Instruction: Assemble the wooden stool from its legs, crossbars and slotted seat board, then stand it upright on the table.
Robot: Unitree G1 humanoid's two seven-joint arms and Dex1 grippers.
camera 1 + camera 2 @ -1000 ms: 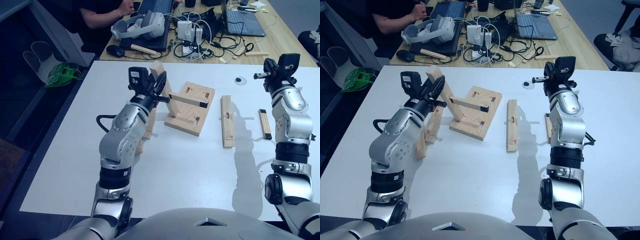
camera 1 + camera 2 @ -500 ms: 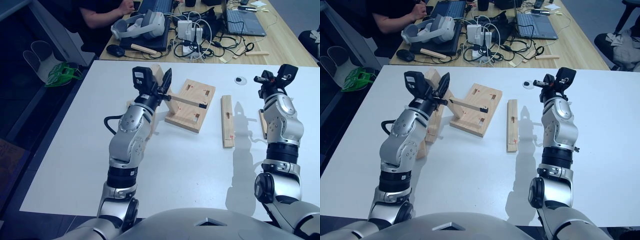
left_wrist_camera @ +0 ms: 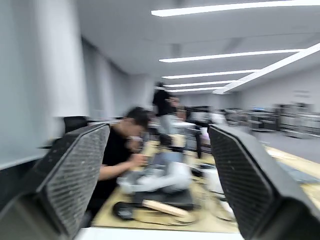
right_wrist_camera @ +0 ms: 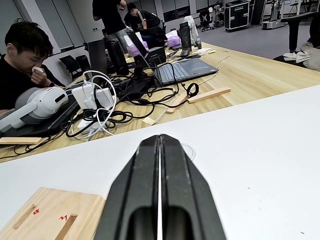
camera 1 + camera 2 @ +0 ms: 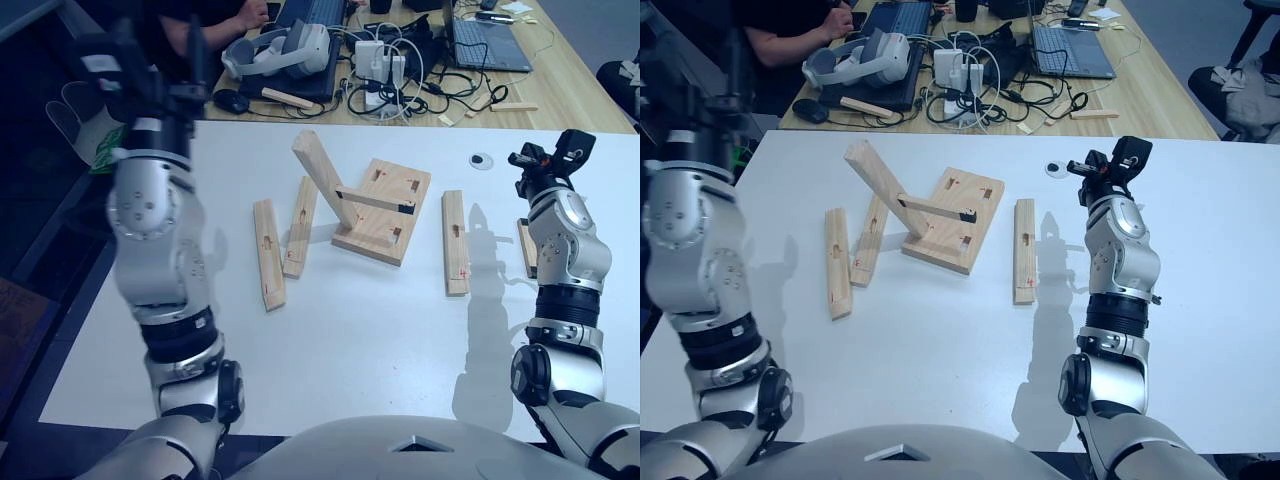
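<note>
Left gripper (image 5: 160, 55), fingers spread and empty, is swinging up off the table (image 5: 350, 330); I am leaving the leg (image 5: 322, 170) propped on the seat board (image 5: 388, 222) mid-table, assembly unfinished. Right gripper (image 5: 522, 157), pressed together, is hovering farther back.

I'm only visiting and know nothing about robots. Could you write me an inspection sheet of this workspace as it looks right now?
Surface: white table, carrying the wooden parts.
Job's things: seat board lying on the table. A leg stands tilted at its left edge, with a crossbar running from it. A loose bar and a second bar lie left of the board, and a third bar lies right. A short piece lies by the right arm.
Clutter: small round disc.
Grippers: left gripper held high at the table's left, open, empty. Right gripper shut, empty.
Cables: tangle of cables on the wooden desk. On the table, nothing seen.
Surroundings: laptop and headset on that desk.
</note>
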